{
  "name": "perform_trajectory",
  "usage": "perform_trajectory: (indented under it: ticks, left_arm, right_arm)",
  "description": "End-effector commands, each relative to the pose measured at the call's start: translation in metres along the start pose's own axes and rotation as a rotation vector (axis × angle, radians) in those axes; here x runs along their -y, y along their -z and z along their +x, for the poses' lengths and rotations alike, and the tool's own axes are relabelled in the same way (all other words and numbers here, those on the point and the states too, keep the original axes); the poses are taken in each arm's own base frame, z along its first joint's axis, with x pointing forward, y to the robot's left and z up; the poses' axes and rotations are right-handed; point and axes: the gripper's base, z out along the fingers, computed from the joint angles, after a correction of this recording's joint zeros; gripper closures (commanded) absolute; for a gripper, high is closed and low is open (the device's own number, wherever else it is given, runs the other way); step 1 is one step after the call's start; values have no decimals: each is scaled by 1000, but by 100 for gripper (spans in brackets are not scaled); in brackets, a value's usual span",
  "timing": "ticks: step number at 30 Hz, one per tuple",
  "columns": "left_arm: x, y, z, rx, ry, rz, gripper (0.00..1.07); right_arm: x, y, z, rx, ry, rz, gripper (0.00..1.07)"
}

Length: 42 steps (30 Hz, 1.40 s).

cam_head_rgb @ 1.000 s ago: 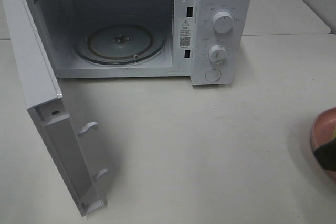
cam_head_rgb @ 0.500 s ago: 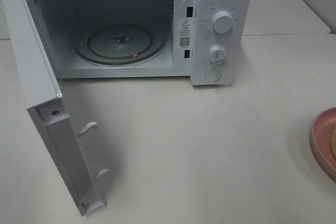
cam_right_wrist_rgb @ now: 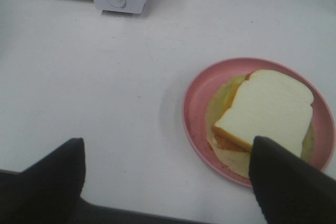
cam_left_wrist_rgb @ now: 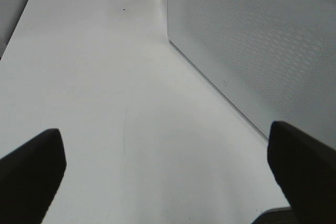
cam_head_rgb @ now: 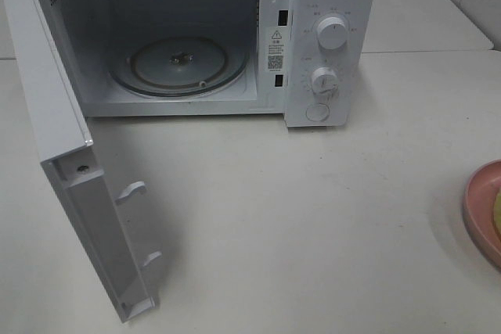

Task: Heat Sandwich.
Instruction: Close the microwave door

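A white counter (cam_head_rgb: pixel 313 217) is seen carrying a white microwave (cam_head_rgb: pixel 333 5), taken here as the landmark. Its door (cam_head_rgb: pixel 55 115) is swung fully open, and the glass turntable (cam_head_rgb: pixel 180 64) inside is exposed and bare. Two dials (cam_head_rgb: pixel 332 34) are noted on the control panel. A pink plate (cam_right_wrist_rgb: pixel 199 103) is set on the counter well apart from the microwave, on the control-panel side. The sandwich (cam_right_wrist_rgb: pixel 270 111) is laid on that plate, with yellow and red filling visible. The left tool (cam_left_wrist_rgb: pixel 168 177) is held spread wide beside the door's outer face, empty. The right tool (cam_right_wrist_rgb: pixel 168 182) is spread wide, near the plate, grasping nothing.
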Motion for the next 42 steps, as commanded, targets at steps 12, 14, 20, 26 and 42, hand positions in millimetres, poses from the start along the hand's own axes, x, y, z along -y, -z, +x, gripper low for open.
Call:
perform_trajectory:
  ticks: [12,14,20,26,42]
  left_arm:
    - [0,2,2,22,10,-2,5]
    - [0,2,2,22,10,-2,5]
    - [0,2,2,22,10,-2,5]
    - [0,2,2,22,10,-2,5]
    - [0,2,2,22,10,-2,5]
  right_arm:
    - [-3,5,12,115,-65,78,31]
    - [-3,5,12,115,-65,78,31]
    - [-3,5,12,115,-65,78,31]
    - [-3,5,12,115,-66,78,31]
    - [-3,5,12,115,-66,78,31]
